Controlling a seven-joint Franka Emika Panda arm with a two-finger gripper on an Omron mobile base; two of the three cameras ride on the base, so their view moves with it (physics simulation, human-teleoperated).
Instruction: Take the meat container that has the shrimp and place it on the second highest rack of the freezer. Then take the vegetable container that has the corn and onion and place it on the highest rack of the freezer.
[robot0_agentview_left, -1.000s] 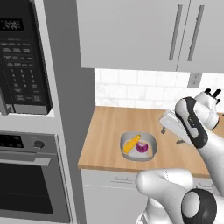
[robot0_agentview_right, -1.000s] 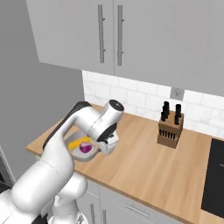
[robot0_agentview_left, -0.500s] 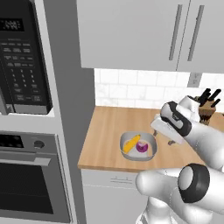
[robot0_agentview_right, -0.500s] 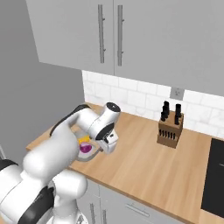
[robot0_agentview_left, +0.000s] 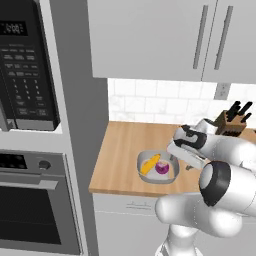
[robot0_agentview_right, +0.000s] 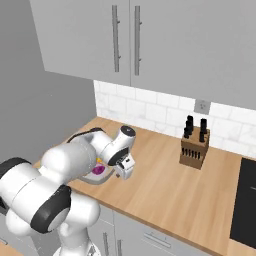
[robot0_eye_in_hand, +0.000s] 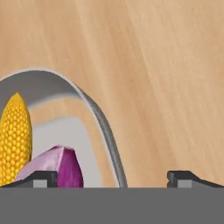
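The vegetable container (robot0_agentview_left: 144, 175) is a shallow grey pan on the wooden counter, holding the yellow corn (robot0_agentview_left: 150, 164) and the purple onion (robot0_agentview_left: 162, 168). My gripper (robot0_agentview_left: 176, 159) hangs low at the pan's right rim, open, holding nothing. In the hand view the rim (robot0_eye_in_hand: 105, 131) curves up between the two fingertips (robot0_eye_in_hand: 41, 178), with the corn (robot0_eye_in_hand: 15, 135) and onion (robot0_eye_in_hand: 61, 164) on the left, inside the pan. From the right base view the gripper (robot0_agentview_right: 123, 170) stands next to the onion (robot0_agentview_right: 98, 170). The shrimp's meat container and the freezer are out of view.
A knife block (robot0_agentview_left: 231, 122) stands at the back of the counter by the tiled wall. A microwave (robot0_agentview_left: 25, 65) and wall oven (robot0_agentview_left: 35, 200) fill the tall column to the left. Grey cabinets (robot0_agentview_right: 125, 40) hang overhead. A black cooktop (robot0_agentview_right: 245, 200) borders the right.
The hand has swung left and down from right of the pan to its right rim. Its jaws stayed open. The pan, corn and onion have not moved.
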